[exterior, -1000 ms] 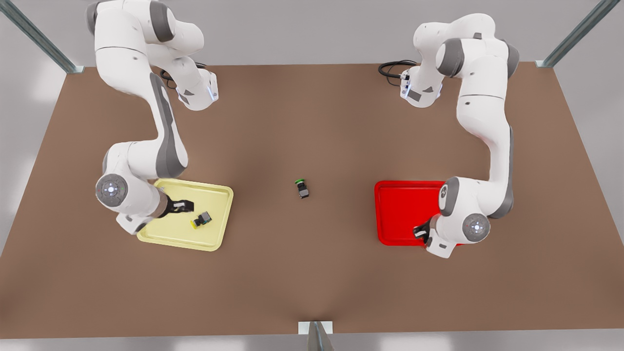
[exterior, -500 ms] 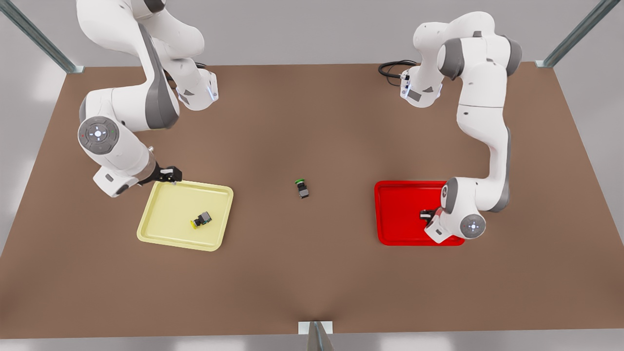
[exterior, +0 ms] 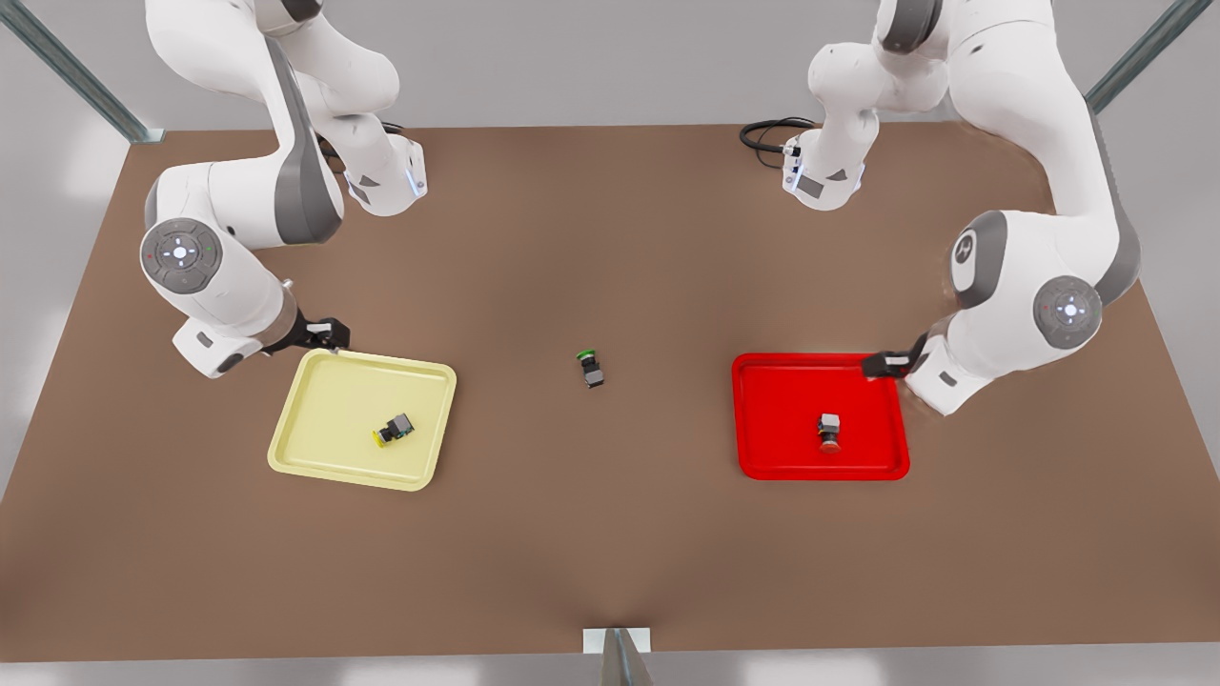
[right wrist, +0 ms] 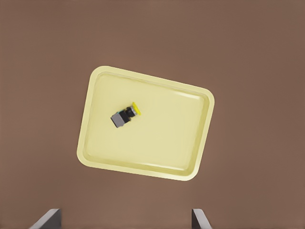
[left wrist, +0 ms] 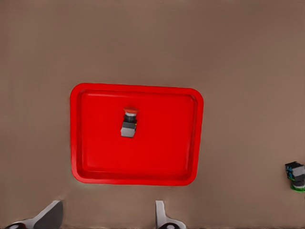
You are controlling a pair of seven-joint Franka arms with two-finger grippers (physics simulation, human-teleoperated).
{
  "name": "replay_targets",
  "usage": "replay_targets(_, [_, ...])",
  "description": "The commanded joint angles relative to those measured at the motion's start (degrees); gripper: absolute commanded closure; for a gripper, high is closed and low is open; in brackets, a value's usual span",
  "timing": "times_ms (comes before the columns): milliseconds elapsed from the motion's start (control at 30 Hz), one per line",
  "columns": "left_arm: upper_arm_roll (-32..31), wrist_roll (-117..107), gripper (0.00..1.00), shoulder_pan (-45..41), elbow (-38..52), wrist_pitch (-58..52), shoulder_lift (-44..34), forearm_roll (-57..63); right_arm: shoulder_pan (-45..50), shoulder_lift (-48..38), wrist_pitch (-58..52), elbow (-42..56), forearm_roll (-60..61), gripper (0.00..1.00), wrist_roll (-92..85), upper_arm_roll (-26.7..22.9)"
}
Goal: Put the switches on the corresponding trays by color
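Left gripper (exterior: 879, 363), fingers apart and empty, hangs above the far right corner of the red tray (exterior: 772, 381) in the front view; half a second earlier it stood low over the tray's middle, hiding the red-capped switch (exterior: 829, 430), which now lies uncovered. Right gripper (exterior: 324, 333), fingers likewise spread and empty, hovers at the far left corner of the yellow tray (exterior: 324, 419), almost where it was before. Red-capped switch: small grey block body with a red cap, lying on its side right of the red tray's centre, long axis running near to far, cap toward the near edge. Yellow-capped switch (exterior: 394, 430): dark body with a yellow cap, lying in the yellow tray toward its right side, long axis diagonal, cap toward the near left. Green-capped switch (exterior: 591, 367) rests unmoved on the brown table (exterior: 610, 553) between the trays.
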Motion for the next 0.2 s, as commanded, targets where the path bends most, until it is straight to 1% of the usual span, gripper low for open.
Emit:
replay_targets(0, [-0.2,1.9,0.00,1.9,-0.3,-0.2,-1.4,3.7,-0.1,0.1,-0.1,0.0,0.0,0.00,0.0,0.0])
replay_targets(33, [-0.2,2.0,0.00,4.2,-0.5,-2.8,-3.5,3.7,-0.1,0.0,-0.1,-0.1,0.0,0.00,0.0,0.0])
replay_targets(100, [-0.2,2.0,0.00,7.0,-0.7,-3.7,-6.9,3.7,-0.1,0.1,-0.1,-0.1,0.0,0.00,0.0,0.0])
replay_targets(167, [-0.2,2.1,0.00,8.5,-1.5,-3.9,-8.5,3.4,-0.1,0.1,-0.1,-0.1,0.0,0.00,-0.1,0.0])
